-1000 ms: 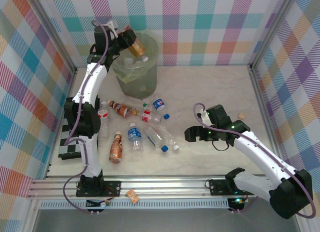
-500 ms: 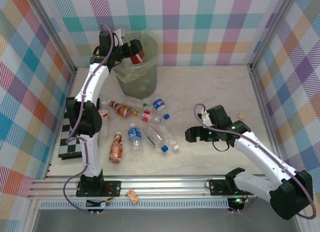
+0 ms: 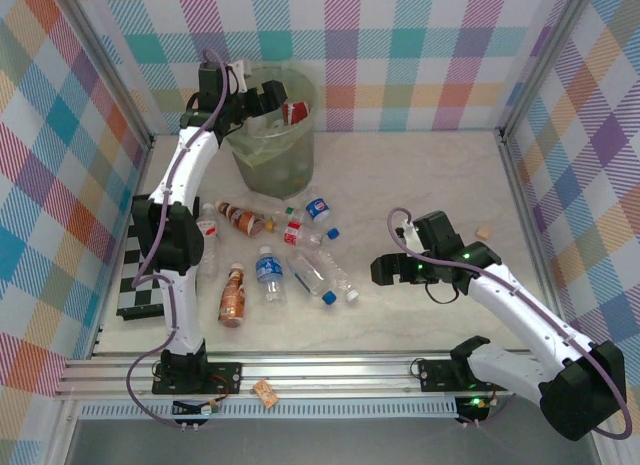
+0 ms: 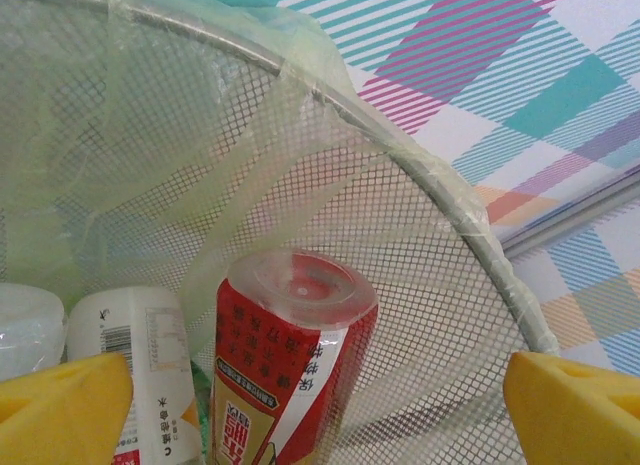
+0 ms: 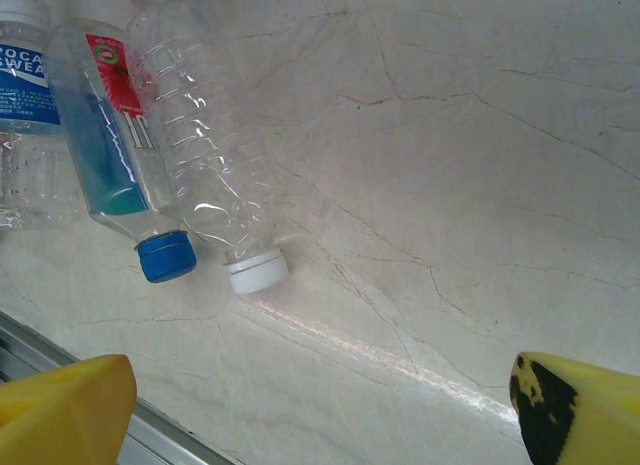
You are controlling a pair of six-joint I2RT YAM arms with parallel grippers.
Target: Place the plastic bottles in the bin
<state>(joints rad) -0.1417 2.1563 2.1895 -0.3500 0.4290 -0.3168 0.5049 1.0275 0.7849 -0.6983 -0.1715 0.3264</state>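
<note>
Top external view puts my left gripper over the rim of the bin, which stands at the far left of the desk. Its jaws are spread wide and hold nothing. In the left wrist view my yellow pads sit at either edge. A red-labelled bottle lies inside the bin between them, touching neither, with a white-labelled bottle beside it. My right gripper hangs over the desk, also spread and empty, near a blue-capped bottle and a white-capped bottle lying side by side. More bottles lie loose on the desk in front of the bin.
</note>
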